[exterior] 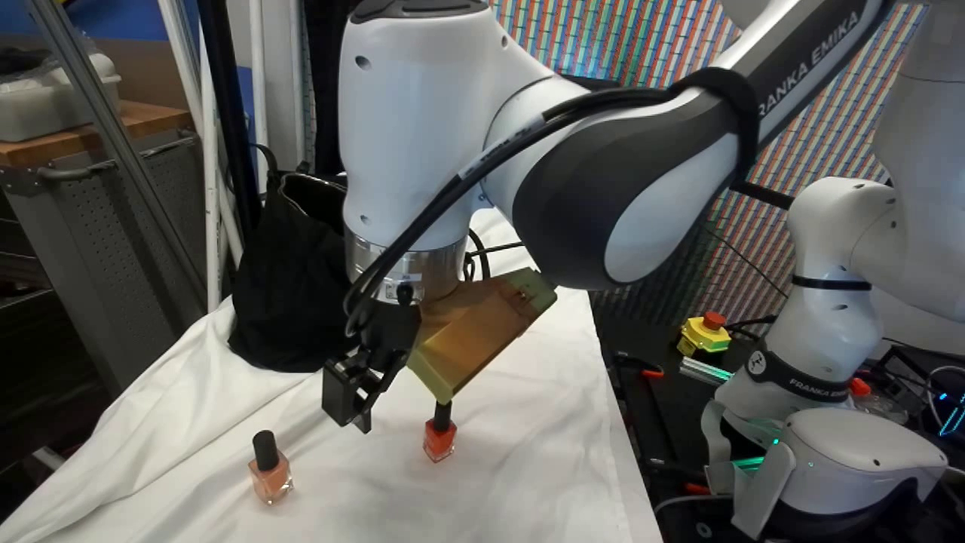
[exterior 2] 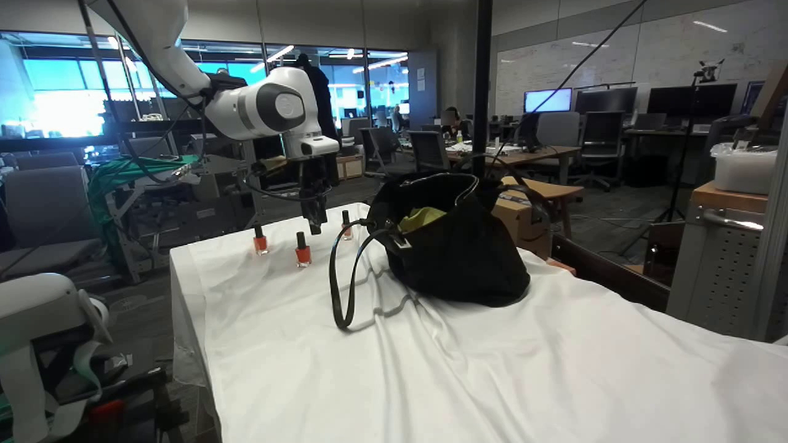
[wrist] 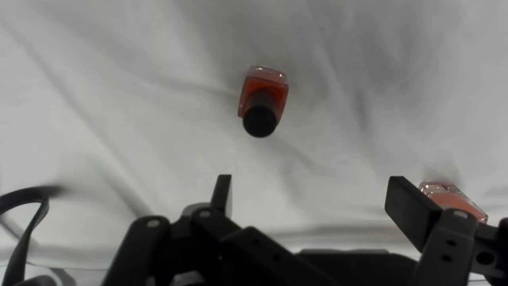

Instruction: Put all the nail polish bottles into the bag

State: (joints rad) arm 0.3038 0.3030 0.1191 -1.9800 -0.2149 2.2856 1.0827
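Cabinet (exterior 2: 717, 271) near white cloth (exterior 2: 289, 363) that bears a black bag (exterior 2: 455, 258), strap (wrist: 18, 198) looping out.
Spread gripper (wrist: 311, 186) hangs above; from the wrist, a red bottle (wrist: 264, 89) stands outside its jaws, a coral bottle (wrist: 456, 201) partly hidden behind one finger (wrist: 412, 212).

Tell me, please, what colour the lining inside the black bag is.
The lining is yellowish-green; it shows best in an exterior view.

Orange-red nail polish bottle (exterior 2: 261, 244), second orange-red bottle (exterior 2: 302, 253), peach bottle (exterior: 271, 478): all square-bodied, tall-black-capped, upright, apart from one another on white-draped worktop (exterior 2: 295, 369). Bag (exterior 2: 458, 261): black, soft-sided, standing on same worktop near bottles, mouth open, yellowish-green lining (exterior 2: 421, 219) showing inside; thin black handle (exterior 2: 335, 286) drooping in loop down onto worktop. Peach bottle part-hidden in wrist view.
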